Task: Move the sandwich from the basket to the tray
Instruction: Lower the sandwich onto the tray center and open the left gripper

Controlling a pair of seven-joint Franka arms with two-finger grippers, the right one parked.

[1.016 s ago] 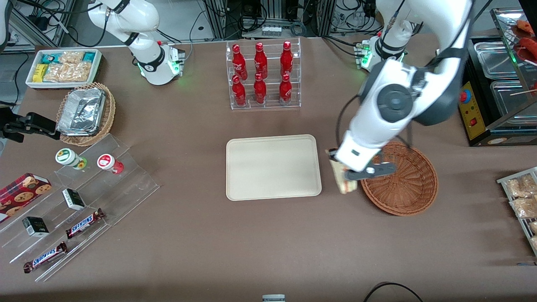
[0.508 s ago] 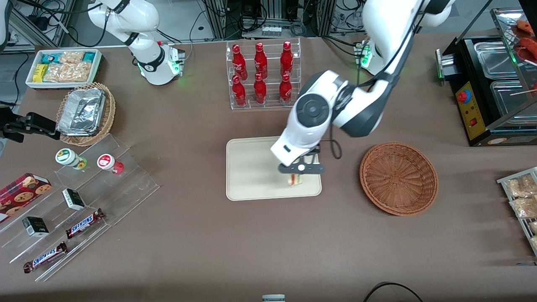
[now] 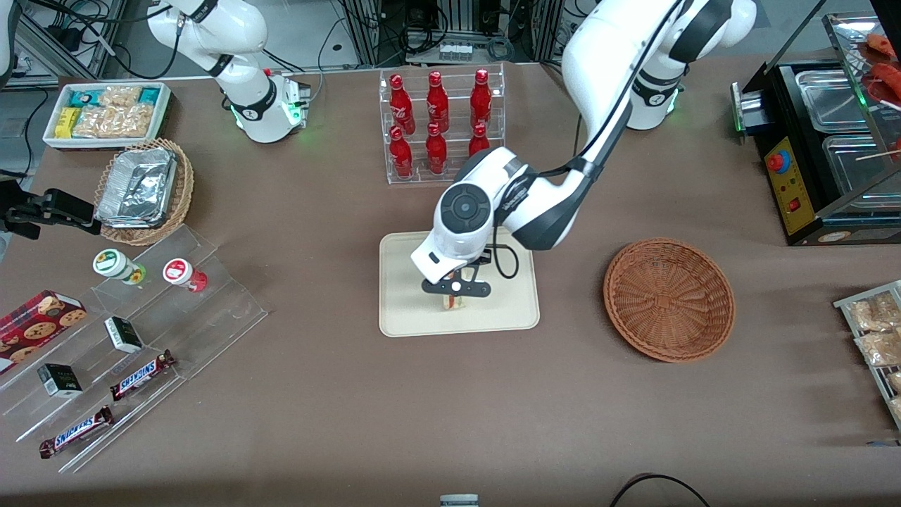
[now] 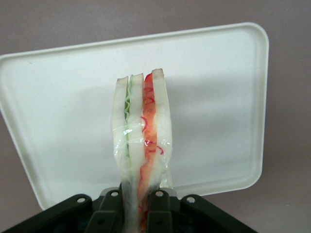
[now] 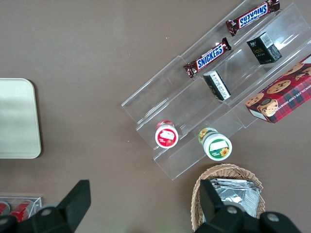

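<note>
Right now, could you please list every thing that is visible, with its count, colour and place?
sandwich: 1, pale bread with red and green filling, held over the tray
tray: 1, cream, mid-table
basket: 1, reddish-brown wicker, empty, beside the tray toward the working arm's end
bottles: 6, red, in a clear rack farther from the camera than the tray
foil containers: silver stack, in a tan basket toward the parked arm's end
snack bin: 1, white, near the parked arm's base
Snickers bars: 2, brown, on clear steps
cups: 2, green-lidded and red-lidded, on those steps
pincer: 1, black, shut on the sandwich above the tray
</note>
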